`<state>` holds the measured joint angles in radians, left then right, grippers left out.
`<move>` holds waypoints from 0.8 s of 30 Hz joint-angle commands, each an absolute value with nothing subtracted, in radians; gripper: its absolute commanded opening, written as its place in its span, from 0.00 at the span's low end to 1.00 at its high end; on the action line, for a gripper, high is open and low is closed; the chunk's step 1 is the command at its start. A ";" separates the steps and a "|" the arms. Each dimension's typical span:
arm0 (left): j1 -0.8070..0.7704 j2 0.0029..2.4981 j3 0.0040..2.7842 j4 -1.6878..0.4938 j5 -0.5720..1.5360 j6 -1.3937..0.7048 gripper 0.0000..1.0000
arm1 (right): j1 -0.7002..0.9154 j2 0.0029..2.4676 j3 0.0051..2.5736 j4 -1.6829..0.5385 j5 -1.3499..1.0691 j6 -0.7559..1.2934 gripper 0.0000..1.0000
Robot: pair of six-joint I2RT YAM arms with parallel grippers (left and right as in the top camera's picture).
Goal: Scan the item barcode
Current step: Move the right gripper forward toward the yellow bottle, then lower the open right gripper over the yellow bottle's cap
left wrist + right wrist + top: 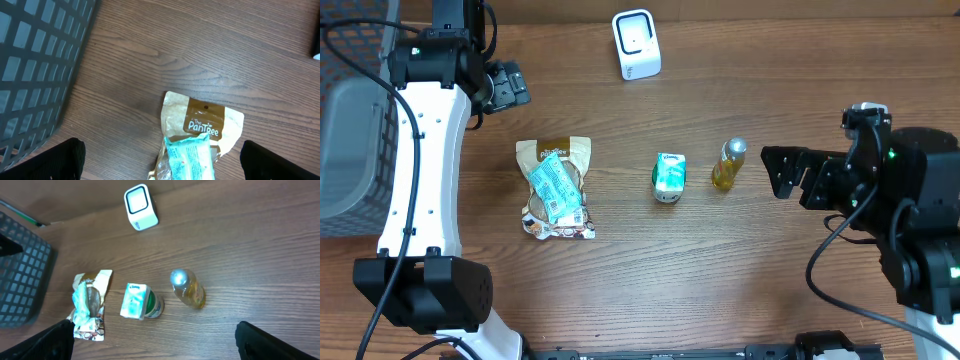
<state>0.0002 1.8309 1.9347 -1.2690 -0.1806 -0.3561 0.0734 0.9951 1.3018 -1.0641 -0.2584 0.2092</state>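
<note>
Only "The PanTree" reads, on one bag left on the bench, one teal packet atop it. One can with a teal packet on top, one bottle, one scanner. Left end effector and right end effector are wide apart, empty.

The can sits near the middle of the table, with the bottle just to its right, not touching, and the bag further off to its left, a packet resting on top of that bag. The scanner sits well behind the can and slightly left, near the table's far edge, while the basket is far to the can's left, past the bag. The left gripper hangs behind and left of the can, beyond the bag's far end, and the right gripper hangs to the can's right, past the bottle.
</note>
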 commanded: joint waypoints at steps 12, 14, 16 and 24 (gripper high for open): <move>0.000 1.825 1.948 -1.271 -0.190 -0.337 1.00 | 0.072 1.000 1.322 -1.058 -0.264 0.213 1.00; 0.000 1.825 1.948 -1.271 -0.190 -0.337 0.99 | 0.072 1.000 1.322 -1.058 -0.264 0.213 1.00; 0.000 1.825 1.948 -1.271 -0.190 -0.337 0.99 | 0.072 1.000 1.322 -1.057 -0.264 0.213 1.00; 0.000 1.825 1.948 -1.271 -0.190 -0.337 1.00 | 0.072 1.053 1.324 -1.069 -0.264 0.248 1.00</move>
